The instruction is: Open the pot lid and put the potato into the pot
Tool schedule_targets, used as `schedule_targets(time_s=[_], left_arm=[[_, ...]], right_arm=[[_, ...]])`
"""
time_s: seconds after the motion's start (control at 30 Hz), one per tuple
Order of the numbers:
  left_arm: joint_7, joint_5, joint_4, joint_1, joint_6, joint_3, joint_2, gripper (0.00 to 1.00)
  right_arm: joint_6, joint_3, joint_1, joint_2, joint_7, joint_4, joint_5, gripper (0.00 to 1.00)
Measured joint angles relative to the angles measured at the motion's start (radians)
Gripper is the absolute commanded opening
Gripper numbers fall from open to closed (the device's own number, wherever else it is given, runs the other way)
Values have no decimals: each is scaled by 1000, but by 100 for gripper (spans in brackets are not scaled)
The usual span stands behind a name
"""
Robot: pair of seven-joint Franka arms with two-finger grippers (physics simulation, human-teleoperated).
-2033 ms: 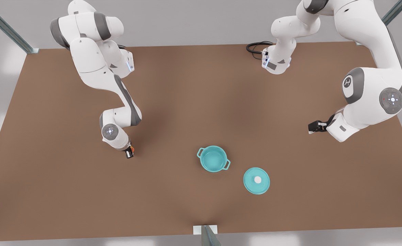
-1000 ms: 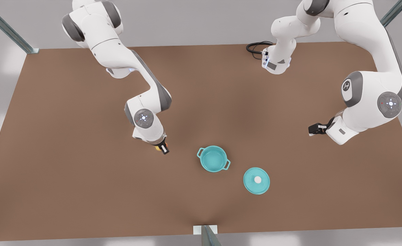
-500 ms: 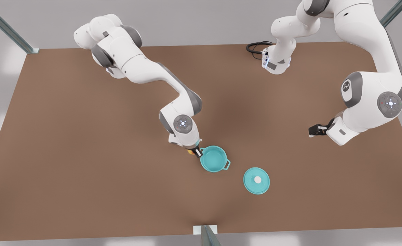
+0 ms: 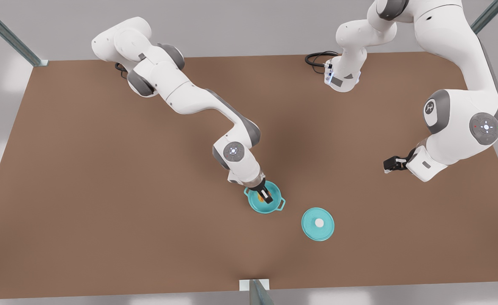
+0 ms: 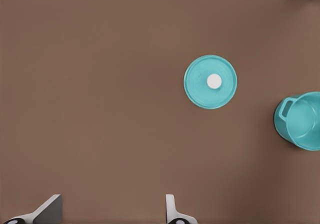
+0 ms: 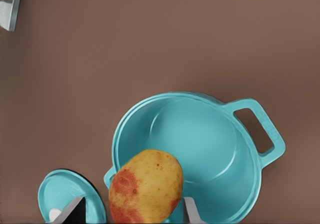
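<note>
The teal pot (image 4: 253,204) stands uncovered near the table's front middle, also in the right wrist view (image 6: 200,144) and the left wrist view (image 5: 302,121). My right gripper (image 4: 266,195) hangs just above its opening, open around the yellow, red-patched potato (image 6: 146,186). The pot lid (image 4: 310,226) lies flat on the table beside the pot, toward the front view's right, knob up (image 5: 197,84) (image 6: 70,194). My left gripper (image 4: 391,164) waits open and holding nothing, well off to the front view's right (image 5: 112,216).
A black cable (image 4: 316,57) coils at the back edge beside an arm base (image 4: 342,78). A metal post (image 4: 255,291) stands at the middle of the front edge. Bare brown tabletop (image 4: 105,212) surrounds the pot and lid.
My right gripper has swung from the front view's left across the table, carrying the potato, and now hangs over the pot's opening. The left arm, pot and lid have stayed put.
</note>
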Motion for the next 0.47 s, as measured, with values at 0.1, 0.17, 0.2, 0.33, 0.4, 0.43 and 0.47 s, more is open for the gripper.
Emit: schedule_targets(time_s=[0.1,0.17,0.2,0.33,0.4,0.43,0.47], left_arm=[[0,0,0,0,1,0,0,100],[-1,0,0,0,2,0,0,100],[-1,-1,0,0,2,0,0,100],[-2,-5,0,1,2,0,0,100],[-3,-5,0,0,3,0,0,100],[-3,-5,0,0,3,0,0,100],[-3,-5,0,-1,3,-1,0,100]], right_arm=[[14,-3,0,-2,2,-1,0,100],[-56,-35,-26,-71,-12,-9,-2,100],[-127,-45,-86,-121,-28,-22,-4,100],[-370,-54,-502,-536,-202,-479,-22,100],[-445,-55,-649,-677,-342,-607,-42,100],[-474,-55,-674,-710,-407,-628,-49,100],[-500,-53,-684,-728,-470,-632,-54,100]])
